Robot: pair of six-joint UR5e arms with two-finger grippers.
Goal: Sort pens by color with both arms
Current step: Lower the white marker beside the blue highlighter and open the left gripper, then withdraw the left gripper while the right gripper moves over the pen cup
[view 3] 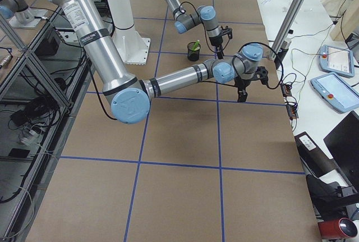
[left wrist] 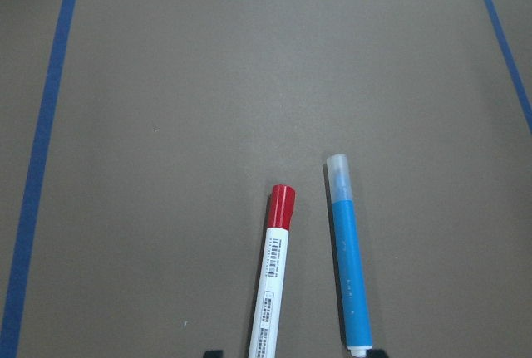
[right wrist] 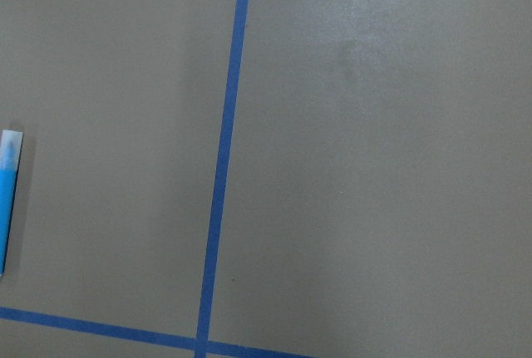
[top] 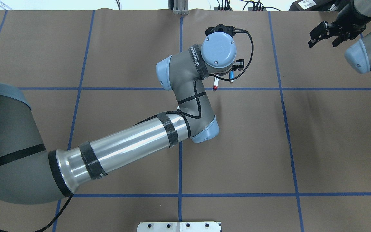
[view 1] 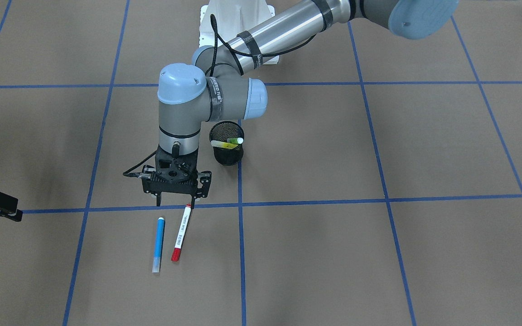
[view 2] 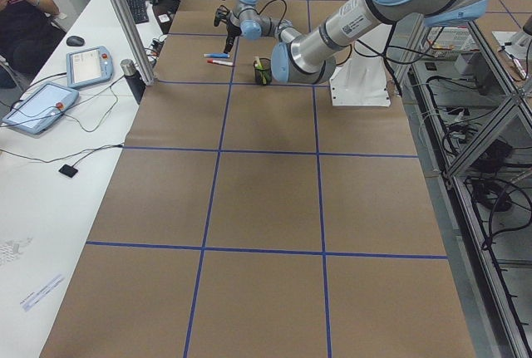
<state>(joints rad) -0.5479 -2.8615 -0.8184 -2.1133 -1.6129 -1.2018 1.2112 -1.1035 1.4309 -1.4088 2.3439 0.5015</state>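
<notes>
A blue pen (view 1: 158, 244) and a white pen with a red cap (view 1: 181, 232) lie side by side on the brown table. My left gripper (view 1: 176, 200) hangs open just above their near ends, pointing down. In the left wrist view the red-capped pen (left wrist: 274, 283) and the blue pen (left wrist: 347, 258) run between its fingertips (left wrist: 214, 352). A black mesh cup (view 1: 227, 142) behind the gripper holds a light green pen (view 1: 234, 141) and a yellow one (view 1: 220, 144). My right gripper (top: 326, 33) hovers open and empty, far off to the side.
Blue tape lines (view 1: 240, 253) split the table into squares. The white base pedestal (view 1: 238, 27) stands at the robot's edge. My left forearm (top: 124, 148) stretches across the middle of the table. Tablets and a keyboard lie on a side bench (view 2: 50, 100).
</notes>
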